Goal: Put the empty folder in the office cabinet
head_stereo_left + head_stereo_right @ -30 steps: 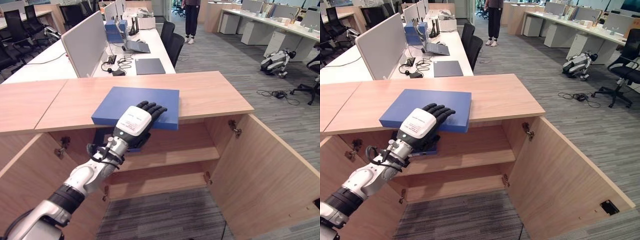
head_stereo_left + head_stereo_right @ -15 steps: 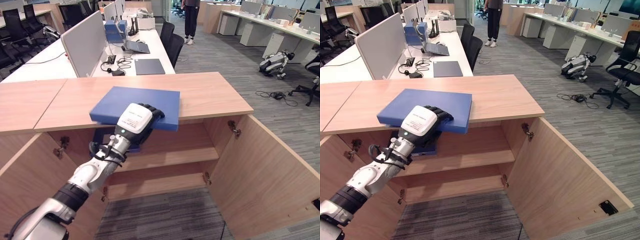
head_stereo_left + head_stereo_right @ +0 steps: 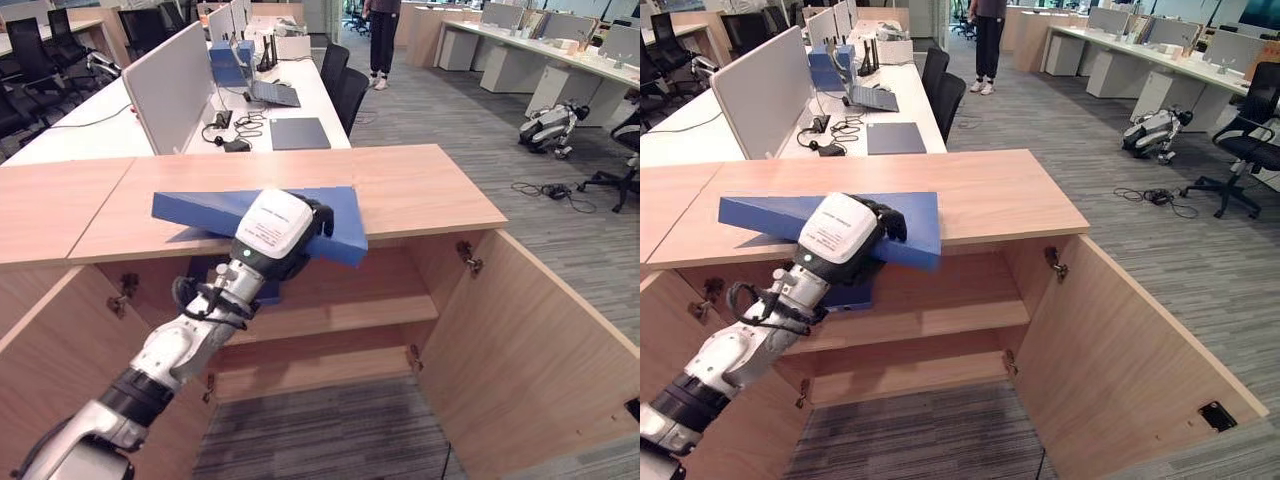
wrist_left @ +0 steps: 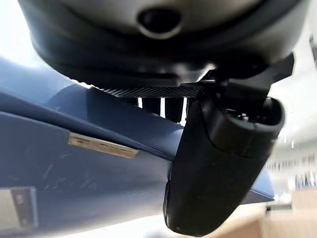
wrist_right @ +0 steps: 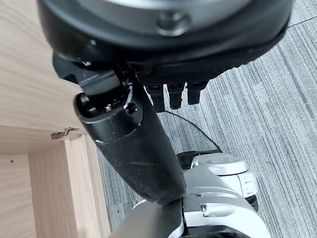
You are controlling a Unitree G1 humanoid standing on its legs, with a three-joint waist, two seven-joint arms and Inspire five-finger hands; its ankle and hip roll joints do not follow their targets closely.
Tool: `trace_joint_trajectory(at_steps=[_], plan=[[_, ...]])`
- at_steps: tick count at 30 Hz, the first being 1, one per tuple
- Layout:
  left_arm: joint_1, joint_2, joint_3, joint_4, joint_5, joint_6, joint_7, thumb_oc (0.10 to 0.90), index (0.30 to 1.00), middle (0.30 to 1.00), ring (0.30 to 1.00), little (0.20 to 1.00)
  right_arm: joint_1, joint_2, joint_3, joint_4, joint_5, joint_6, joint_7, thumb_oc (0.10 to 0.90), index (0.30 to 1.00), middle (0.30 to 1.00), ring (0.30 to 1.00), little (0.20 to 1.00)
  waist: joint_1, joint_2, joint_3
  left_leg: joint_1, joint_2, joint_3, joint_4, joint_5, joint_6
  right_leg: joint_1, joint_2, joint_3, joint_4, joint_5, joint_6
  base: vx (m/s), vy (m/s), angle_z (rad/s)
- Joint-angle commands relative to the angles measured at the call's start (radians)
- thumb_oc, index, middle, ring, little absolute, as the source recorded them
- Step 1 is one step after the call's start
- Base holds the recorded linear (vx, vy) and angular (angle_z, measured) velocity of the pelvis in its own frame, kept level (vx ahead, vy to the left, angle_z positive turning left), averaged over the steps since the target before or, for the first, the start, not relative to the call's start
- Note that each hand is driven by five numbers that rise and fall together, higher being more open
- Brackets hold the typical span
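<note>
- On the far left, black office chairs are standing beside a long white desk, well apart from the cabinet.
- A grey divider screen is standing upright along that desk, with a dark closed laptop and a tangle of cables lying just to its right.
- The left hand is reaching in from the lower left, its fingers curling over the near edge of the blue folder while the thumb is pressing against its underside, so the hand is clamping the folder.
- The folder is tilting, its near right corner hanging out past the front edge of the counter and its far left end lifting above the wood.
- Below the folder, the office cabinet is standing open, its shelf showing, and a dark flat item is lying on the shelf's left part, partly hidden by the arm.
- To the right, the cabinet door is swinging wide open toward the near side.
- Far behind the counter, a person in dark trousers is standing in the aisle.
- On the far right, a quadruped robot is lying on the grey carpet.
- The right hand is hanging beside the cabinet's wood over the carpet, its fingers relaxed and holding nothing.
</note>
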Motion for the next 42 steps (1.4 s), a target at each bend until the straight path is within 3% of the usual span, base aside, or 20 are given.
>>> trace_joint_trajectory(at_steps=[1,4,7,9,12,13,19,25,26,28,29,31,33,36,39,42], plan=[[-0.164,-0.076,0.191,-0.152,-0.239,-0.073,0.052,0.400,0.300,0.300,0.300,0.300,-0.072,0.011,0.001,-0.030,0.021,-0.032,0.010,0.800,0.900,0.900,0.900,0.900,0.022,-0.001,0.026,0.079,-0.031,-0.003,-0.001,-0.130,-0.011,0.038,-0.045,-0.070,0.019,-0.108,0.088,-0.02,-0.013,0.04],[-0.154,-0.127,0.234,-0.204,-0.360,-0.098,0.047,0.400,0.300,0.300,0.300,0.300,-0.071,0.015,0.007,-0.040,0.023,-0.033,0.013,0.800,0.900,0.900,0.900,0.900,0.025,-0.001,0.026,0.077,-0.030,-0.005,-0.001,-0.127,-0.012,0.037,-0.047,-0.070,0.017,-0.105,0.087,-0.01,-0.012,0.03],[-0.134,-0.210,0.282,-0.284,-0.631,-0.157,0.034,0.400,0.300,0.300,0.300,0.300,-0.071,0.016,0.018,-0.065,0.023,-0.033,0.016,0.800,0.900,0.900,0.900,0.900,0.027,0.002,0.028,0.078,-0.028,-0.010,-0.001,-0.131,-0.011,0.040,-0.045,-0.071,0.015,-0.109,0.085,-0.03,-0.016,0.06],[-0.129,-0.268,0.301,-0.334,-0.923,-0.210,-0.029,0.400,0.300,0.300,0.300,0.300,-0.075,0.013,0.022,-0.092,0.026,-0.028,0.020,0.800,0.900,0.900,0.900,0.900,0.031,0.005,0.029,0.071,-0.028,-0.014,-0.001,-0.121,-0.010,0.035,-0.046,-0.072,0.016,-0.103,0.081,-0.01,-0.009,0.03],[-0.129,-0.279,0.300,-0.346,-1.016,-0.220,-0.059,0.400,0.300,0.300,0.300,0.300,-0.076,0.010,0.022,-0.100,0.031,-0.026,0.027,0.800,0.900,0.900,0.900,0.900,0.031,0.007,0.029,0.075,-0.029,-0.016,-0.001,-0.126,-0.010,0.040,-0.045,-0.072,0.016,-0.109,0.082,-0.01,-0.004,0.01],[-0.126,-0.293,0.279,-0.384,-1.256,-0.217,-0.151,0.400,0.300,0.300,0.300,0.300,-0.082,0.000,0.027,-0.117,0.031,-0.015,0.036,0.800,0.900,0.900,0.900,0.900,0.035,0.013,0.031,0.074,-0.030,-0.021,-0.001,-0.125,-0.010,0.042,-0.046,-0.074,0.018,-0.110,0.080,-0.01,-0.010,0.05],[-0.086,-0.292,0.221,-0.442,-1.592,-0.183,-0.300,0.400,0.300,0.300,0.300,0.300,-0.092,0.001,0.051,-0.143,0.033,0.006,0.062,0.800,0.900,0.900,0.900,0.900,0.043,0.022,0.038,0.074,-0.032,-0.027,-0.001,-0.123,-0.009,0.044,-0.048,-0.079,0.021,-0.107,0.080,-0.02,-0.007,0.06],[-0.030,-0.226,0.206,-0.457,-1.736,-0.137,-0.368,0.400,0.300,0.300,0.300,0.300,-0.082,-0.006,0.069,-0.196,0.042,0.014,0.080,0.800,0.900,0.900,0.900,0.900,0.049,0.026,0.041,0.082,-0.030,-0.028,-0.001,-0.135,-0.010,0.052,-0.044,-0.083,0.021,-0.118,0.081,0.02,-0.003,0.00],[-0.014,-0.212,0.198,-0.434,-1.745,-0.093,-0.388,0.400,0.300,0.300,0.300,0.300,-0.090,-0.004,0.051,-0.118,0.038,0.017,0.082,0.800,0.900,0.900,0.900,0.900,0.052,0.032,0.043,0.082,-0.031,-0.029,-0.001,-0.135,-0.010,0.055,-0.044,-0.086,0.021,-0.120,0.082,0.00,0.000,0.00],[0.024,-0.171,0.183,-0.463,-1.747,-0.096,-0.395,0.400,0.300,0.300,0.300,0.300,-0.174,0.000,0.053,-0.070,0.089,-0.008,0.055,0.800,0.900,0.900,0.900,0.900,0.069,0.039,0.041,0.083,-0.030,-0.034,-0.001,-0.133,-0.011,0.058,-0.044,-0.088,0.020,-0.122,0.081,0.01,0.003,0.02],[0.054,-0.135,0.209,-0.432,-1.768,-0.067,-0.416,0.400,0.300,0.300,0.300,0.300,-0.185,-0.001,-0.010,-0.069,0.180,0.030,0.085,0.800,0.900,0.900,0.900,0.900,0.072,0.040,0.043,0.085,-0.031,-0.037,-0.001,-0.135,-0.011,0.062,-0.046,-0.089,0.020,-0.124,0.081,0.06,0.005,0.04],[0.093,-0.056,0.215,-0.464,-1.805,-0.039,-0.472,0.400,0.300,0.300,0.300,0.300,-0.219,-0.026,-0.040,-0.076,0.224,-0.013,0.085,0.800,0.900,0.900,0.900,0.900,0.082,0.045,0.043,0.088,-0.031,-0.040,-0.001,-0.134,-0.012,0.066,-0.045,-0.091,0.019,-0.126,0.081,0.02,0.001,0.05],[0.179,0.064,0.258,-0.474,-1.833,-0.013,-0.529,0.400,0.300,0.300,0.300,0.300,-0.238,-0.080,-0.094,-0.236,0.338,-0.070,0.070,0.800,0.900,0.900,0.900,0.900,0.088,0.046,0.042,0.092,-0.029,-0.041,-0.001,-0.134,-0.013,0.067,-0.044,-0.091,0.022,-0.128,0.080,0.01,-0.004,0.02],[0.253,0.208,0.309,-0.440,-1.877,0.015,-0.596,0.400,0.300,0.300,0.300,0.300,-0.239,-0.146,-0.121,-0.496,0.393,-0.133,0.059,0.800,0.900,0.900,0.900,0.900,0.088,0.049,0.037,0.095,-0.029,-0.040,-0.001,-0.132,-0.014,0.068,-0.042,-0.091,0.026,-0.128,0.080,0.00,0.000,0.00],[0.314,0.250,0.353,-0.394,-1.867,0.039,-0.661,0.400,0.300,0.300,0.300,0.300,-0.233,-0.202,-0.138,-0.686,0.396,-0.161,0.077,0.800,0.900,0.900,0.900,0.900,0.086,0.047,0.032,0.096,-0.029,-0.040,-0.001,-0.130,-0.014,0.067,-0.042,-0.090,0.034,-0.132,0.080,0.00,0.000,0.00],[0.355,0.236,0.416,-0.333,-1.823,0.040,-0.718,0.400,0.300,0.300,0.300,0.300,-0.207,-0.260,-0.170,-0.886,0.367,-0.177,0.106,0.800,0.900,0.900,0.900,0.900,0.079,0.048,0.027,0.098,-0.030,-0.045,-0.001,-0.130,-0.012,0.066,-0.043,-0.092,0.037,-0.135,0.079,0.01,0.013,0.04]])
